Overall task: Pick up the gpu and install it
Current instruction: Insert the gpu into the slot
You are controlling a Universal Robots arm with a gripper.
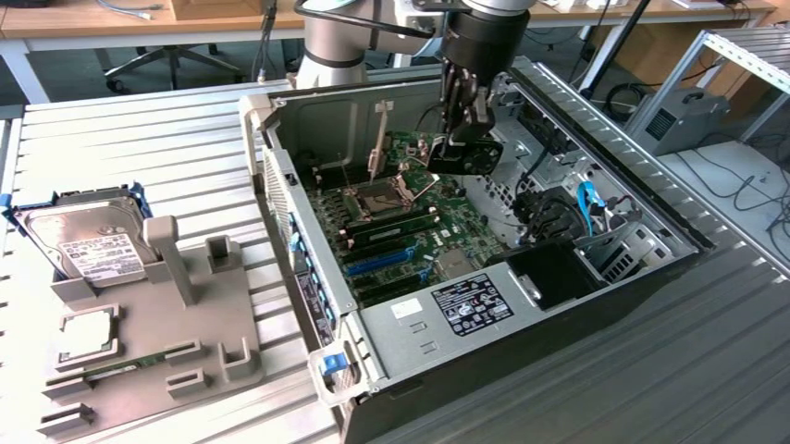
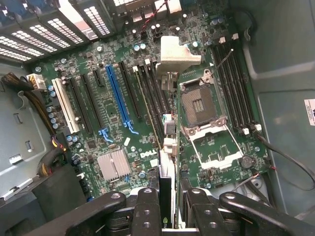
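My gripper (image 1: pixel 467 125) hangs inside the open computer case (image 1: pixel 580 305), shut on the gpu (image 1: pixel 464 155), whose black round fan shroud shows just below the fingers. The card is held above the green motherboard (image 1: pixel 395 231), over the area near the open CPU socket (image 1: pixel 376 199). In the wrist view the gpu (image 2: pixel 167 162) shows edge-on between the two black fingers (image 2: pixel 147 209), with its pale end bracket (image 2: pixel 177 54) at the far end. It hovers between the black expansion slots and the CPU socket (image 2: pixel 202 105), apart from the board. A blue slot (image 2: pixel 118 98) lies beside it.
A grey fixture (image 1: pixel 185 314) at the exterior view's left holds a silver hard drive (image 1: pixel 87 242), a square chip (image 1: pixel 87 335) and a narrow memory stick (image 1: pixel 117 367). Cables and a drive cage (image 1: pixel 611 250) crowd the case's right side. The case walls surround the gripper.
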